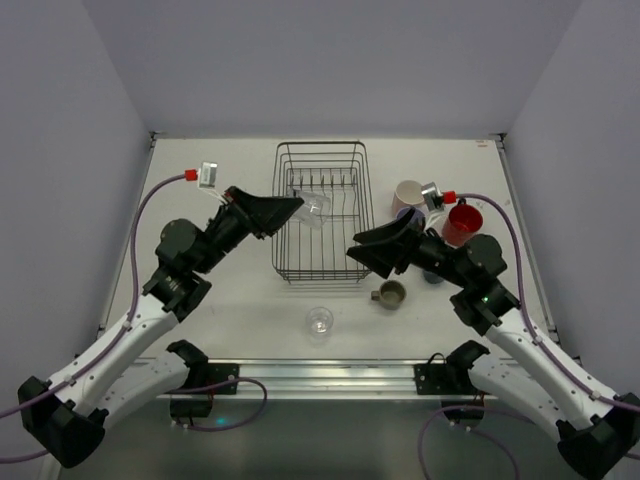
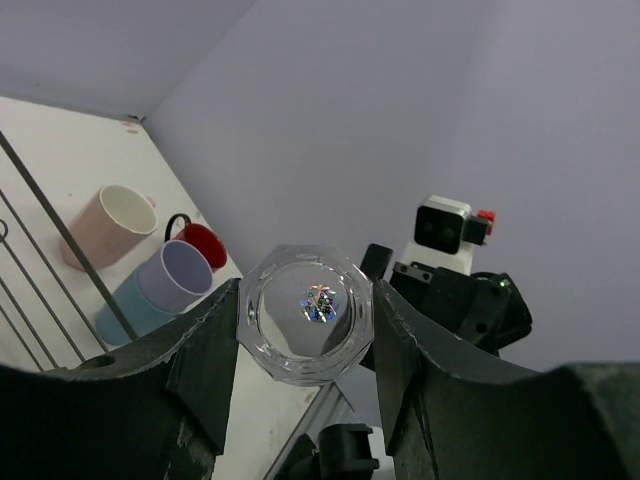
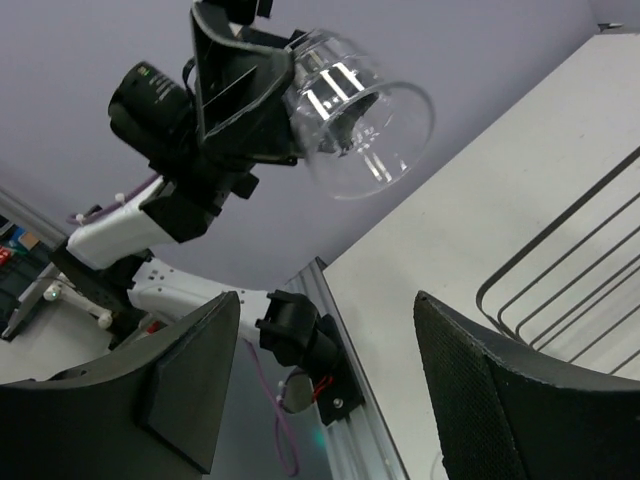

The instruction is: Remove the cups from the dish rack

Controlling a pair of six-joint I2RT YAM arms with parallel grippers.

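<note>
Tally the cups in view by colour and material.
Clear glass tumblers: 2
Pink ceramic mug: 1
Red cup: 1
Lavender cup: 1
Light blue cup: 1
Olive-green mug: 1
Total clearly visible: 7

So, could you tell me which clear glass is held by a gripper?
The clear glass above the dish rack, in the left gripper; the other glass stands free on the table.
</note>
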